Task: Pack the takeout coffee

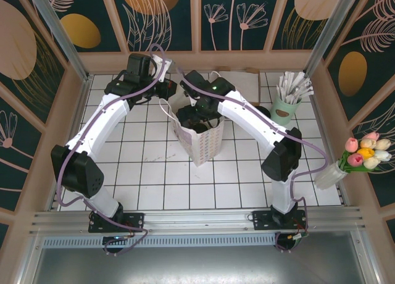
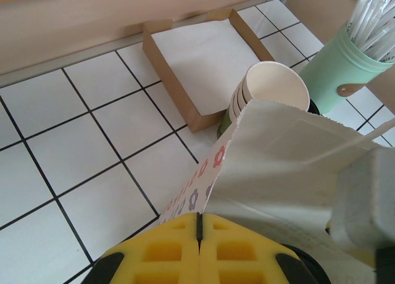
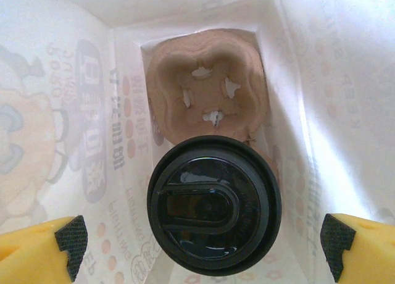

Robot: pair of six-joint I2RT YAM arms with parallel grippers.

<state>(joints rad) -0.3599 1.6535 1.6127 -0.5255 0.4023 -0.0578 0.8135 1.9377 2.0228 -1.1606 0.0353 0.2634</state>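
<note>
- Two claws work at the white paper bag on my bench.
- My left claw is pinched closed on the bag's top edge.
- My right claw is spread wide inside the bag, gripping nothing.
- The takeout coffee stands upright at the bag's bottom, on the brown pulp carrier.

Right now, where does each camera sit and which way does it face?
Top external: overhead behind the bases, looking down; both arms reach the paper bag.
Left wrist: beside the bag, facing the cup stack; shut fingers pinch its rim.
Right wrist: looking down into the bag at the coffee; open fingers.
All share the bag.
</note>
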